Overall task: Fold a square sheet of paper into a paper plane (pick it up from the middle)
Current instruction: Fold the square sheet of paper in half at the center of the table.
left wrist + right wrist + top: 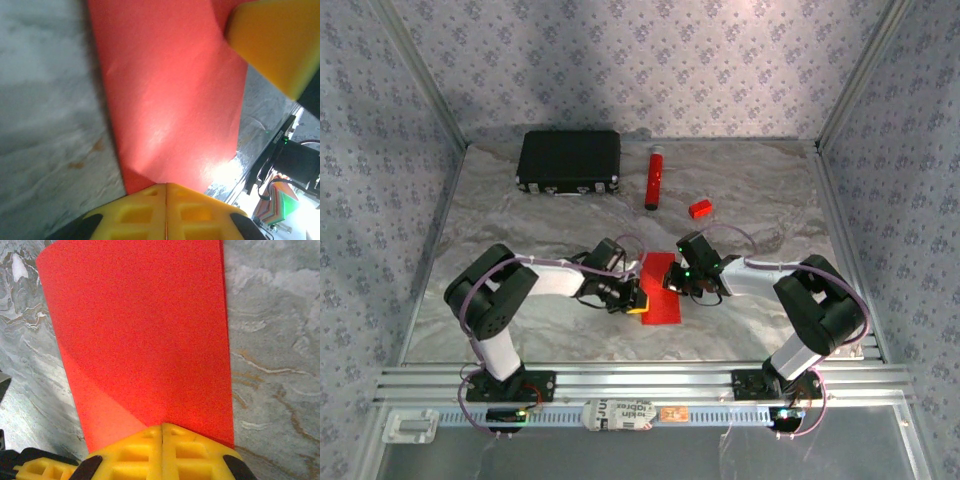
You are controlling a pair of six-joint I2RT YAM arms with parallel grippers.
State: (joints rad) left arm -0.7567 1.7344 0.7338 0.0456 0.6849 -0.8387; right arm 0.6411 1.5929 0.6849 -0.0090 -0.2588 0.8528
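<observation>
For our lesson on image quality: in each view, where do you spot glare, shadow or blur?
Left wrist view: bright sheen on the paper, blown-out glare at lower right, the right gripper's finger blurred at top right. Right wrist view: paper evenly lit, a lighter wedge at its lower left. Top view: sharp, soft even light, no glare on the paper.

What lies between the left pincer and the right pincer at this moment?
The red paper sheet lies between the left pincer and the right pincer; each is shut on an edge of it. The top external view shows this.
</observation>
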